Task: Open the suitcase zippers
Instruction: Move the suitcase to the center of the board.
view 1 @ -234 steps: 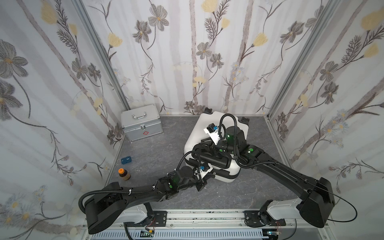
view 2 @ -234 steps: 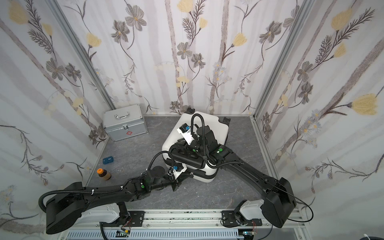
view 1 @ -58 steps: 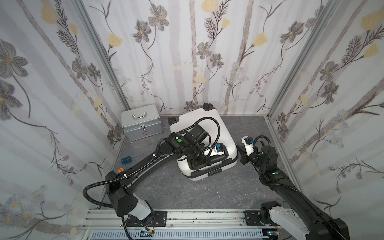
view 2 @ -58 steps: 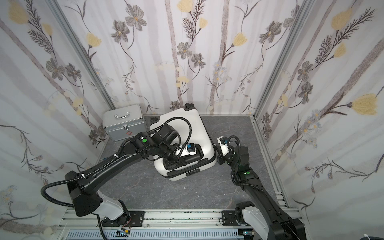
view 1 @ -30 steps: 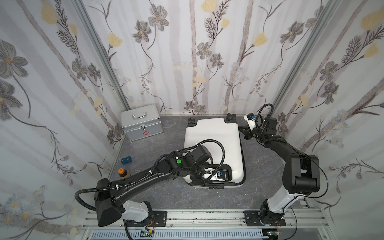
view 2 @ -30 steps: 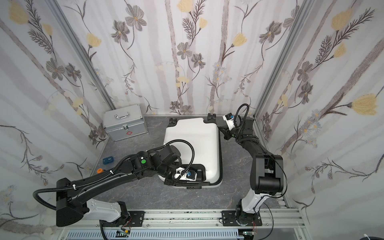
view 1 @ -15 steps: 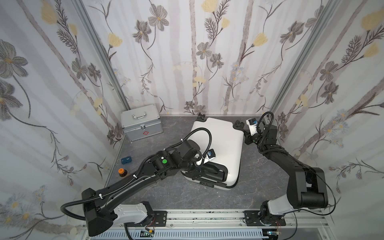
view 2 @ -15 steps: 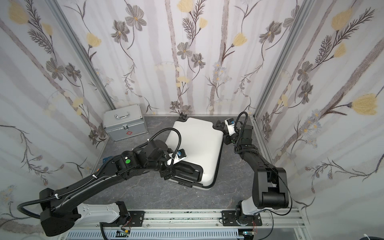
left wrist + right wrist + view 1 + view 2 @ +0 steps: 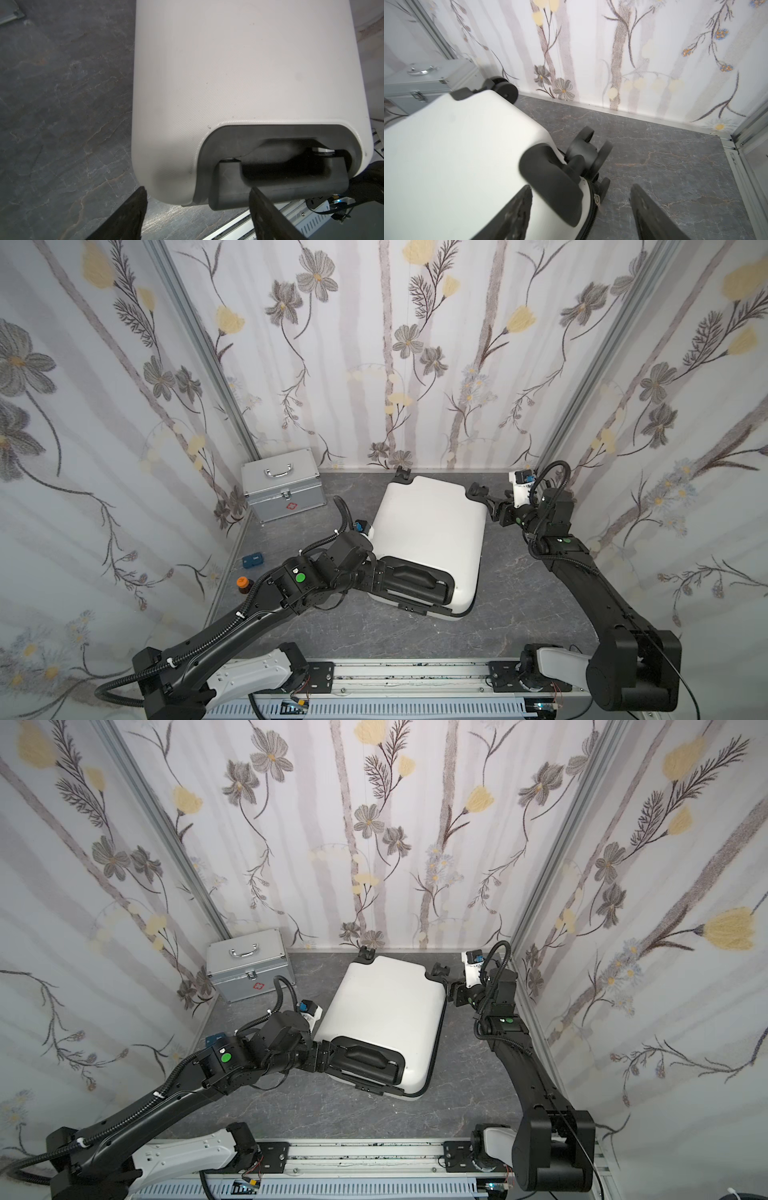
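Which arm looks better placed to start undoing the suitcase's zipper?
Right, probably: the right hand, open, sits at a wheel corner of the suitcase, with the zipper and a small pull just ahead. The left hand is at the handle, where no pull shows.

A silver metal case [image 9: 282, 485] with a red cross badge is parked far left on the grey marbled surface [image 9: 519, 593]. Nearer, along the left edge, a small blue box [image 9: 252, 561] and an orange-capped bottle [image 9: 244, 585] can be spotted. Floral wallpaper [image 9: 374, 344] is seen all round.
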Available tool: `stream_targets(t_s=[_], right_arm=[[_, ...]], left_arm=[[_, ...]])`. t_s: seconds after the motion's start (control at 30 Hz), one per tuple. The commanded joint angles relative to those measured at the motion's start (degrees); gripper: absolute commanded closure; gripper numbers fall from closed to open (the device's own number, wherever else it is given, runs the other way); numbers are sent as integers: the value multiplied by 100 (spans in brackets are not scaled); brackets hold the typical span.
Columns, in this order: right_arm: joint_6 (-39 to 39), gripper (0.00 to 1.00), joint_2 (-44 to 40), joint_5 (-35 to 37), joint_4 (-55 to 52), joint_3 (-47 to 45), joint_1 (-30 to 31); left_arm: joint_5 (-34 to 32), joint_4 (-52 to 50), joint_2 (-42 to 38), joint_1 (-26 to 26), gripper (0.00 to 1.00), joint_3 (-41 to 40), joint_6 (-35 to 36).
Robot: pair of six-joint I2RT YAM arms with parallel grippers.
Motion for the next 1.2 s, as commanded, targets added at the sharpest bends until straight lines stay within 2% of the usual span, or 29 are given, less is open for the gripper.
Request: stream_targets(t_s=[0.0, 0.07, 0.23, 0.4, 0.6, 0.73, 0.9, 0.97, 1.17], right_arm=[[1117, 35, -359, -1415, 30, -315, 56], [1549, 34, -538, -1623, 40, -518, 227], [1671, 33, -1119, -677, -707, -981, 965], [2057, 37, -1913, -41, -723, -1767, 1636], [2463, 39, -2612, 421, -351, -2393, 2839], [2675, 36, -2862, 802, -189, -2464, 3194], [2784, 34, -3350, 1821, -173, -2518, 3197], [2904, 34, -3514, 2348, -63, -2612, 3201], [2835, 33, -3536, 2929, 23, -2604, 3198]], left_arm=[[-12, 114, -42, 51, 22, -223, -1063], [43, 260, -32, 77, 21, -406, -1163], [92, 672, 159, 304, 21, -829, -1009], [-16, 1253, 339, 857, 21, -895, -598], [103, 1962, 929, 1467, 20, -678, -90], [77, 1747, 1200, 1566, 18, -171, 70], [295, 1538, 731, 1573, 18, -175, -896], [46, 1270, 453, 1573, 13, -256, -1343], [-221, 659, 78, 1573, 11, -91, -2136]])
